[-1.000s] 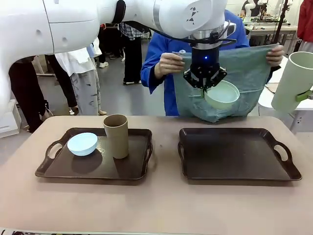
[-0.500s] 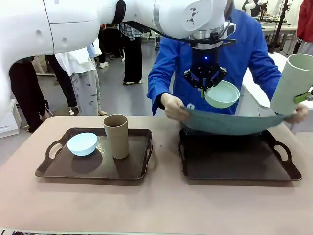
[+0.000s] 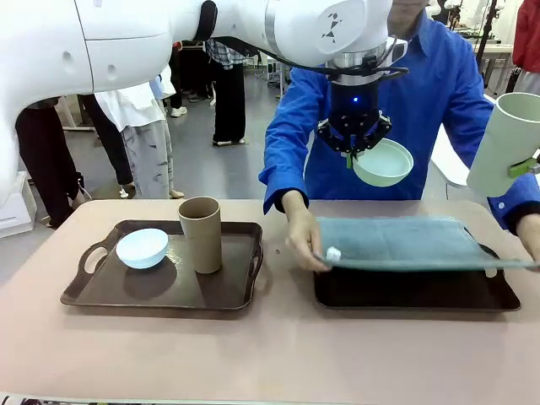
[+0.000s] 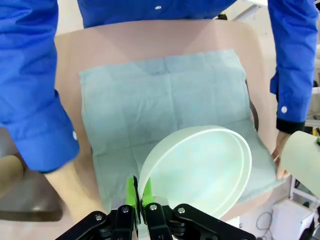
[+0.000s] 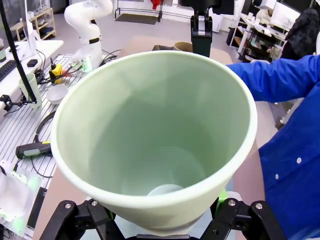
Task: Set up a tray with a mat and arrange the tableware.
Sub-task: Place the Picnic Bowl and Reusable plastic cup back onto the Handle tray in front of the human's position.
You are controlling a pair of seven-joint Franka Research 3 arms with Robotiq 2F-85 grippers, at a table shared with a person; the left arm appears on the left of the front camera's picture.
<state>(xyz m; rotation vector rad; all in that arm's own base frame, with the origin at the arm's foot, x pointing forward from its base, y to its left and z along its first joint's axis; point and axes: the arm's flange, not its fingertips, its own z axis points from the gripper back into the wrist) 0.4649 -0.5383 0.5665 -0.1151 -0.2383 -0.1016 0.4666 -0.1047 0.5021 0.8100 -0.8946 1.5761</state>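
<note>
Beige table (image 3: 278,354), two dark handled trays side by side on it: left tray (image 3: 126,288), right tray (image 3: 405,290).

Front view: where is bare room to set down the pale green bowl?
Free: the beige table in front of both trays. Crowded: the right dark tray, where the person's hand holds the grey-green cloth mat over it.

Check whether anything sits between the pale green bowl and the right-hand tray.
Yes. The person's hand holds the mat stretched over the tray, under the pale green bowl pinched in the left gripper. The mat belongs there; the hand at its corner is the obstacle.
</note>
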